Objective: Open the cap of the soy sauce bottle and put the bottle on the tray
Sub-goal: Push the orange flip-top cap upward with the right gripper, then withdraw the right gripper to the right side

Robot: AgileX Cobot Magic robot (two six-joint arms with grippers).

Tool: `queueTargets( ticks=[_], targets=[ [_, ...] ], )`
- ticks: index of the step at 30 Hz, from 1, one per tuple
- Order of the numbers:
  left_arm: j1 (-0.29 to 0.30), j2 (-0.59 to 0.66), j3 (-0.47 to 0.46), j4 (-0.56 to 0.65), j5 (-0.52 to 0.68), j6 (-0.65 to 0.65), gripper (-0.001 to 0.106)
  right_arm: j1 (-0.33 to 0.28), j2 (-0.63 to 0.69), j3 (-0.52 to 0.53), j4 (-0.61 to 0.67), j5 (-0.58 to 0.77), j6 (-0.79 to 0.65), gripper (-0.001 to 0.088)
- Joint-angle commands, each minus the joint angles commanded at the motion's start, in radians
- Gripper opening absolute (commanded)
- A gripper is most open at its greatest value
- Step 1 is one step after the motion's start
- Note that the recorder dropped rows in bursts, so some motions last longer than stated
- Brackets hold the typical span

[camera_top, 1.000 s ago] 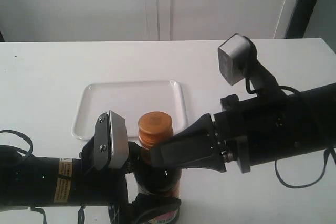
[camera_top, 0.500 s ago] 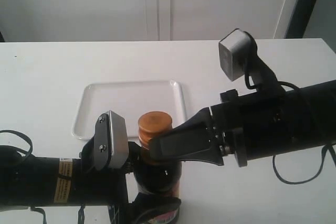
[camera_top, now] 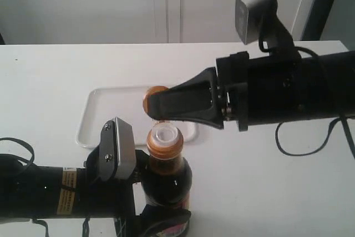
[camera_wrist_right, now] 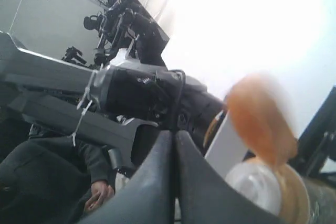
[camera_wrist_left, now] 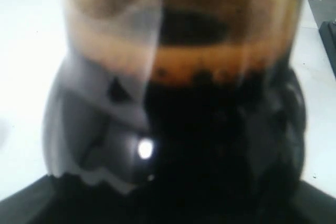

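the cap (camera_top: 151, 94) stands flipped up off the white spout (camera_top: 165, 132) beside the pinched-together right tool (camera_top: 158, 106), so opening looks done; the left tool (camera_top: 158, 215), gripping the soy sauce bottle (camera_top: 166, 176) at lower centre, should next carry it onto the tray (camera_top: 105, 109) above-left.

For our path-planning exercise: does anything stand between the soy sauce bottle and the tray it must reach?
Only the right pincer, shut beside the flipped-up cap, hangs above the soy sauce bottle on the side toward the tray. Nothing else visible lies between them.
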Motion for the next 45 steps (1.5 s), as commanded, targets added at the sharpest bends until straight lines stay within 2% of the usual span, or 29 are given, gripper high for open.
queueTargets(
  ticks=[4,9,13,18,25,29,38,45],
  targets=[
    [0.0,0.0,0.0,0.0,0.0,0.0,0.0,0.0,0.0,-0.007,-0.043,-0.039,-0.004,0.0],
    [0.0,0.0,0.0,-0.004,0.0,0.0,0.0,0.0,-0.027,-0.007,-0.233,0.051,-0.004,0.0],
    [0.0,0.0,0.0,-0.004,0.0,-0.002,0.0,0.0,-0.053,-0.007,-0.326,0.119,-0.004,0.0],
    [0.0,0.0,0.0,-0.004,0.0,-0.002,0.0,0.0,-0.069,-0.007,-0.457,0.119,0.009,0.0],
    [0.0,0.0,0.0,-0.017,0.0,-0.002,0.0,-0.002,-0.071,-0.007,-0.788,0.119,0.208,0.0],
    [0.0,0.0,0.0,-0.038,0.0,-0.002,0.0,-0.002,-0.071,-0.007,-0.923,0.115,0.331,0.0],
    [0.0,0.0,0.0,-0.059,0.0,-0.002,0.0,-0.002,-0.071,-0.007,-1.179,-0.074,0.556,0.0],
    [0.0,-0.015,0.0,-0.114,-0.002,0.001,0.0,-0.002,-0.071,-0.006,-1.427,-0.294,0.788,0.0]
  ],
)
